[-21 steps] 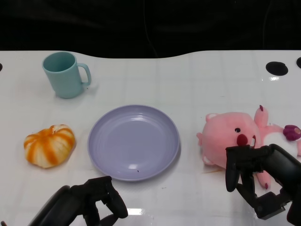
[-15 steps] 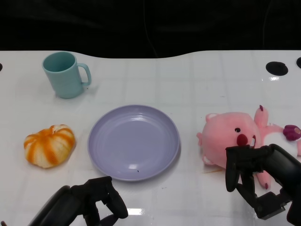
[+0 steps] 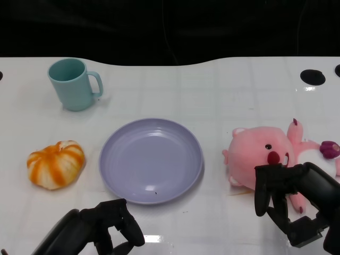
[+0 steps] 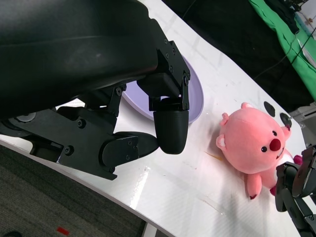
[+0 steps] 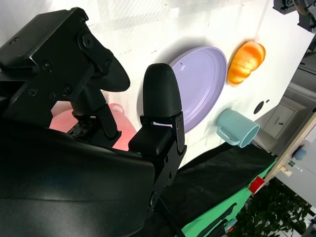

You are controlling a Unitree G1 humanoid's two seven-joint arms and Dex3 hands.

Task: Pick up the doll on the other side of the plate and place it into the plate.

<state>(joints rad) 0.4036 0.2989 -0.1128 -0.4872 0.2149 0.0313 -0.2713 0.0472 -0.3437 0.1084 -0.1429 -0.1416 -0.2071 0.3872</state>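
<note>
Slippage is looming: the doll (image 3: 261, 158) is lying at the plate's (image 3: 151, 160) three o'clock, and the right robot hand (image 3: 287, 204), closed beside it, is risking a shallow, off-centre grip on rounded plush. Plate and cup (image 3: 74, 84) are holding nothing. The left robot hand (image 3: 103, 229) is resting loosely curled, grasping nothing.
</note>
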